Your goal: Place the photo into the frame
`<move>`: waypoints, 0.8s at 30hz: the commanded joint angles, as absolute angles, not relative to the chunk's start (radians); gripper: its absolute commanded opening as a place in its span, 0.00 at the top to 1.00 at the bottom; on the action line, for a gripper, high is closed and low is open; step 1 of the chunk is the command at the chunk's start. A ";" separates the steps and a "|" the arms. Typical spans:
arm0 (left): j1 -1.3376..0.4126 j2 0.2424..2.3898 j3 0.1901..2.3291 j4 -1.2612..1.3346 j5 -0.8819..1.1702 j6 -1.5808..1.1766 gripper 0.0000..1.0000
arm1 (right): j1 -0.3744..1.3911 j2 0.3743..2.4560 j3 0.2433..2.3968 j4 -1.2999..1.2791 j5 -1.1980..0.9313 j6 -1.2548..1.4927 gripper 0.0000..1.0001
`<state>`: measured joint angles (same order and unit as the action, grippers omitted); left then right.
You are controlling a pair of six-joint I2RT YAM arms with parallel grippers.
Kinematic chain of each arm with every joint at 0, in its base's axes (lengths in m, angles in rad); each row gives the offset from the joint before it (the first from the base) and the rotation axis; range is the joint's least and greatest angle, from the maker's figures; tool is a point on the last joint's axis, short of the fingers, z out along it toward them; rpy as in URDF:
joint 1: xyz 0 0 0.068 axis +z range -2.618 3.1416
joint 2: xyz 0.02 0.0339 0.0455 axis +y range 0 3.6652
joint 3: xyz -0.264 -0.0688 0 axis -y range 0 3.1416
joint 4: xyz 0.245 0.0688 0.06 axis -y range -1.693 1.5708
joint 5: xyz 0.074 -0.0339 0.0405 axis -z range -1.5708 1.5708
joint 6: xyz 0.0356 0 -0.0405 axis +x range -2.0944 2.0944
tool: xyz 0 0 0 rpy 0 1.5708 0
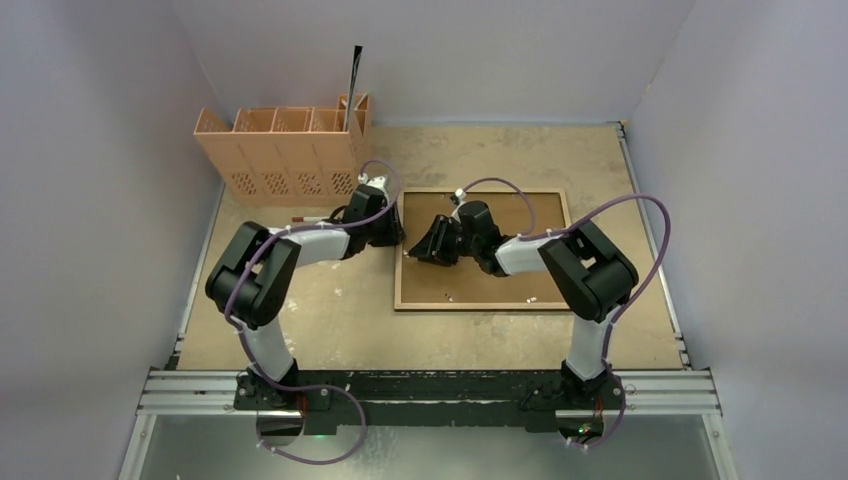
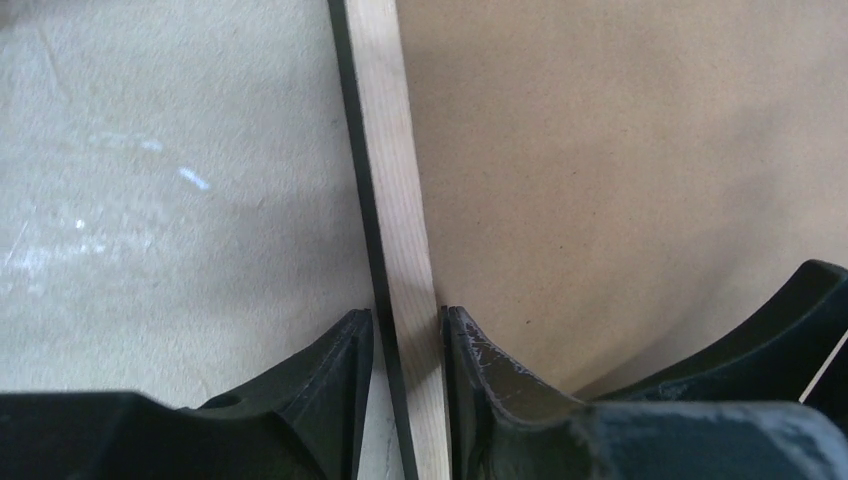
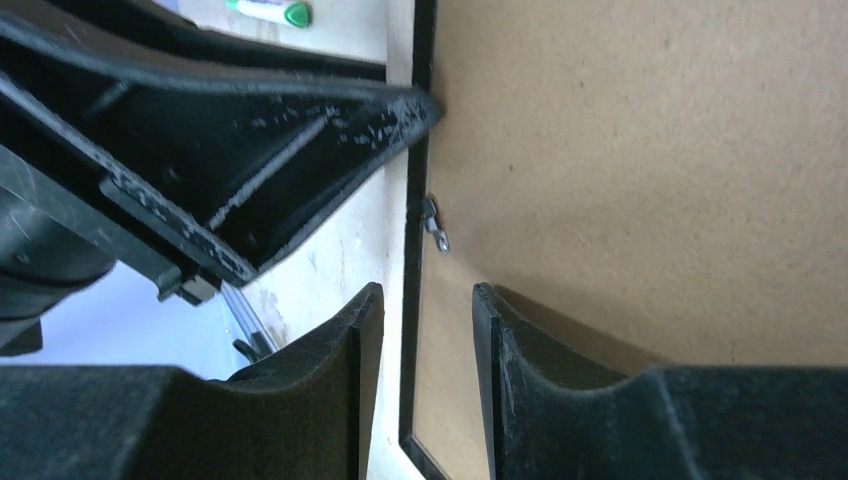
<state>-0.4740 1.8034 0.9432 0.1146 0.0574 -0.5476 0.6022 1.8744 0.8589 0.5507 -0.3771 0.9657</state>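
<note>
The frame (image 1: 480,304) lies back-up on the table, and a plain brown backing board (image 1: 500,280) fills it. The photo is hidden. My left gripper (image 1: 397,237) sits at the frame's left side. In the left wrist view its fingers straddle the light wood rail (image 2: 385,150) with a black outer edge, and the gripper (image 2: 408,318) stands slightly open round it. My right gripper (image 1: 422,250) is just inside that rail. It is open (image 3: 428,295), one finger on each side of the dark line along the board's edge, below a small metal tab (image 3: 435,225).
An orange slotted rack (image 1: 285,150) stands at the back left with a black tool upright in it. A pen (image 1: 312,217) lies on the table left of the frame. The two grippers are nearly touching. Grey walls close in the table on three sides.
</note>
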 commanded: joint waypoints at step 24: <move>-0.469 1.685 0.812 0.101 0.042 -0.607 0.77 | 0.634 2.000 0.997 0.579 -0.379 0.928 0.73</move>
<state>-0.4736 1.6695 0.8253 0.0933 0.0029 -0.6090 0.6266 1.9854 0.9730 0.5755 -0.3607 0.9493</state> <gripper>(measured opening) 0.240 0.276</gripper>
